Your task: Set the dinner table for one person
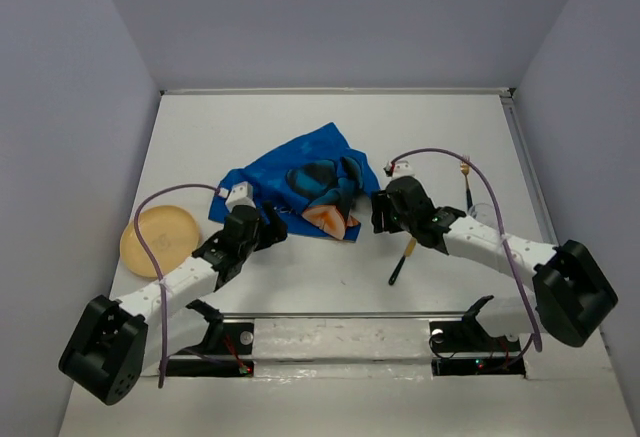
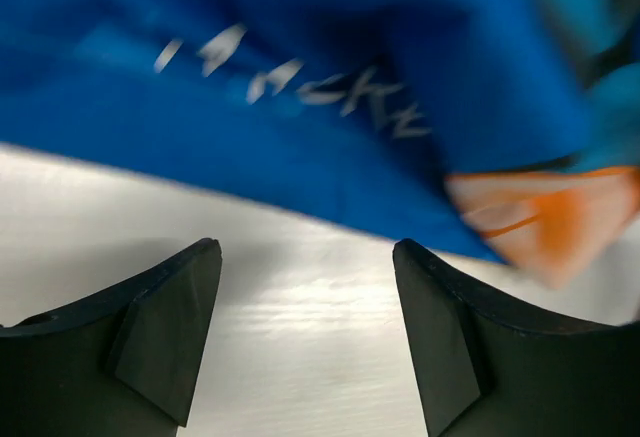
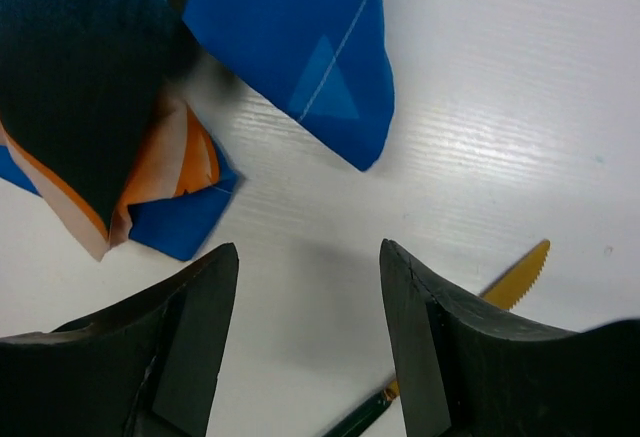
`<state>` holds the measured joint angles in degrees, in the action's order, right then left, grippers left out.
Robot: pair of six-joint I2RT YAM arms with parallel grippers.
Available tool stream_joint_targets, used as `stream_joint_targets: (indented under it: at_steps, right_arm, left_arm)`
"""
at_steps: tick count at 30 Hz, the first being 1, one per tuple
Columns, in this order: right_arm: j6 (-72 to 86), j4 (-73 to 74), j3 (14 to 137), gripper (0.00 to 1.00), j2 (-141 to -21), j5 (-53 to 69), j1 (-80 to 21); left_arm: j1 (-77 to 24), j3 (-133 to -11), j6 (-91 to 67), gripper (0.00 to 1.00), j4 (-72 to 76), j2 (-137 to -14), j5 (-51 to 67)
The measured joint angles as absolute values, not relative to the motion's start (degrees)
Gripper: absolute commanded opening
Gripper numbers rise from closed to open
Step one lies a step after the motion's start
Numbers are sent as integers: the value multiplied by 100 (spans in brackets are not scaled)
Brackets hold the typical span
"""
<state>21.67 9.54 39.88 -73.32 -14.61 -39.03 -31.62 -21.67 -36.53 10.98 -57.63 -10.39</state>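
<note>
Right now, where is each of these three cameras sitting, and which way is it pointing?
Top external: fixed above and behind, looking down on the white table; both arms show whole, left gripper and right gripper.
Left wrist: low over the table, facing the edge of the blue placemat; its own two open fingers frame the bottom.
Right wrist: looking down at a placemat corner and a gold knife; its own open fingers show.
Shared: the placemat is in all three; the knife in top and right wrist.

L arm [image 1: 170, 282] stretches fwd, angled inward; L gripper [image 2: 305, 257] sits low just short of blue cloth [image 1: 300, 172] near-left edge, jaws wide apart. R arm [image 1: 490, 242] mirrors it; R gripper [image 3: 308, 257] by cloth's near-right corner, jaws likewise apart.
</note>
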Motion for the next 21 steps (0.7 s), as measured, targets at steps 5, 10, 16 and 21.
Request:
stream_joint_targets:
  at_steps: [5, 10, 16, 21]
  right_arm:
    - [1752, 845, 4536, 66, -8176, -1323, -3760]
    - [1358, 829, 5000, 59, -8766, -1374, -3677]
    - [1074, 810, 5301, 12, -9111, -1640, -3634]
    - [1011, 812, 5319, 0, -9142, -2003, -3540]
  left_arm:
    - [-2698, -1673, -4014, 85, 989, -5920, -725]
    - [-2381, -1719, -4091, 82, 1645, -6429, -473]
    - [-2193, -1999, -4091, 48, 2213, -7216, -331]
    - [-2045, -2226, -4117, 13, 2536, -7867, -270]
